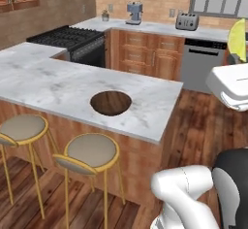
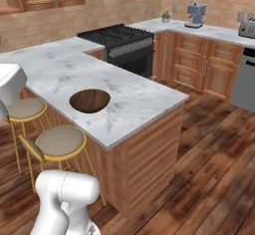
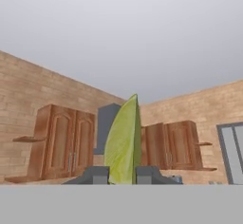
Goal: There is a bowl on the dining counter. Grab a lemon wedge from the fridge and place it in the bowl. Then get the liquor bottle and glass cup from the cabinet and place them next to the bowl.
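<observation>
The dark brown bowl [image 1: 110, 102] [image 2: 89, 100] sits on the marble dining counter [image 1: 53, 80] [image 2: 134, 104], near its front edge. In the hand view my gripper [image 3: 122, 174] is shut on a yellow-green lemon wedge [image 3: 123, 142] that stands up between the two dark fingertips [image 3: 96, 174]. The wedge [image 1: 237, 39] also shows at the right edge of the left base view, held high above the floor, well to the right of the counter and bowl. The hand points up toward the ceiling and wall cabinets [image 3: 61, 142].
Two yellow-framed stools [image 1: 89, 155] [image 1: 22, 128] stand in front of the dining counter. A black stove [image 1: 72, 41], a blue coffee machine [image 1: 134, 12], a toaster [image 1: 187, 21] and a dishwasher [image 1: 201, 63] line the far wall. Open wooden floor [image 2: 214, 154] lies right of the counter.
</observation>
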Robot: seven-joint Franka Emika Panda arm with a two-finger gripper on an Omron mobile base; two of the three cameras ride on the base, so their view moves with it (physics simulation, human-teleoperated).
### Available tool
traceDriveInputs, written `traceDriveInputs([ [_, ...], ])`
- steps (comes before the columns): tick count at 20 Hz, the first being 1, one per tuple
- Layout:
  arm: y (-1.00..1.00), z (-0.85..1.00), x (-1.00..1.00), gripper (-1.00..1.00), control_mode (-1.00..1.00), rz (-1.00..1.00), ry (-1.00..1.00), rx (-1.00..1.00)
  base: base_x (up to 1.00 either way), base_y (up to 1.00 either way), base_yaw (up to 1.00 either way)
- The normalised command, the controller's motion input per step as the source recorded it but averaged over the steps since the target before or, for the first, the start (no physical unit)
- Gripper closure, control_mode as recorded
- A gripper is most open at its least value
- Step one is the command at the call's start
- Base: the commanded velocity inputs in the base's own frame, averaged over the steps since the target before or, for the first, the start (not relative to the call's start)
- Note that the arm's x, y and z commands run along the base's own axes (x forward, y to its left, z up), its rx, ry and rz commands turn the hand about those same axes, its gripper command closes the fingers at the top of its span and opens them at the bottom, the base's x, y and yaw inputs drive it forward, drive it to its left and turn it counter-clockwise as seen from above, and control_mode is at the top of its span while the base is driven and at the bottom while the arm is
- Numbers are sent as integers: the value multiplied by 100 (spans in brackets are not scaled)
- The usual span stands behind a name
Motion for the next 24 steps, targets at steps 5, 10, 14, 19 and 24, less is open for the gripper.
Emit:
traceDriveInputs([
  [5, 0, 0, 0, 100, 100, 0, 0, 0, 47, 52, -17],
  [10, 0, 0, 0, 100, 100, 0, 0, 0, 51, 44, -30],
  [14, 0, 0, 0, 100, 100, 0, 0, 0, 53, 58, -41],
  [19, 0, 0, 0, 100, 100, 0, 0, 0, 72, 51, -49],
  [24, 0, 0, 0, 100, 100, 0, 0, 0, 87, 34, -32],
])
